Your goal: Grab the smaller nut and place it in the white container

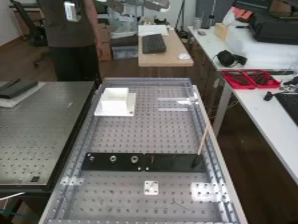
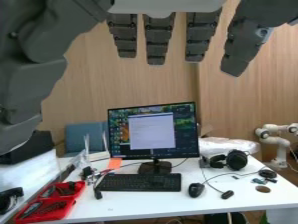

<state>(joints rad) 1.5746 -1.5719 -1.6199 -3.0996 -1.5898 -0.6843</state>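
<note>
Up at the high view's top edge, there's the hand (image 1: pixel 154 5), and it's open: the wrist view has its fingers (image 2: pixel 157 40) hanging straight, tips apart from one another. Well apart from it, much nearer the high camera, a black strip (image 1: pixel 163 161) lies across the perforated desk (image 1: pixel 133 135), and that's where the nuts (image 1: pixel 113 159) are, three small round pieces in a row at the strip's left-hand part in the high view; which of them is the smaller nut is too small to tell. Between the hand and that strip sits the white container (image 1: pixel 116 94), boxy, on a flat white base (image 1: pixel 127 111), so it's the nearer of the two to the hand. A thin wooden stick (image 1: pixel 203 136) rises at a tilt from the strip's other end, away from the nuts, and on the hand's far side of the strip there's open perforated metal leading up to the container. Closer to the high camera than the strip, a small white plate (image 1: pixel 151 188) lies flat. Out beyond the fingertips, the wrist view has a white side desk (image 2: pixel 143 206) with a monitor (image 2: pixel 154 131) standing on it, a black keyboard (image 2: pixel 140 182) in front, a mouse (image 2: pixel 195 189) beside that, headphones (image 2: pixel 236 159) and red trays (image 2: pixel 52 205).
</note>
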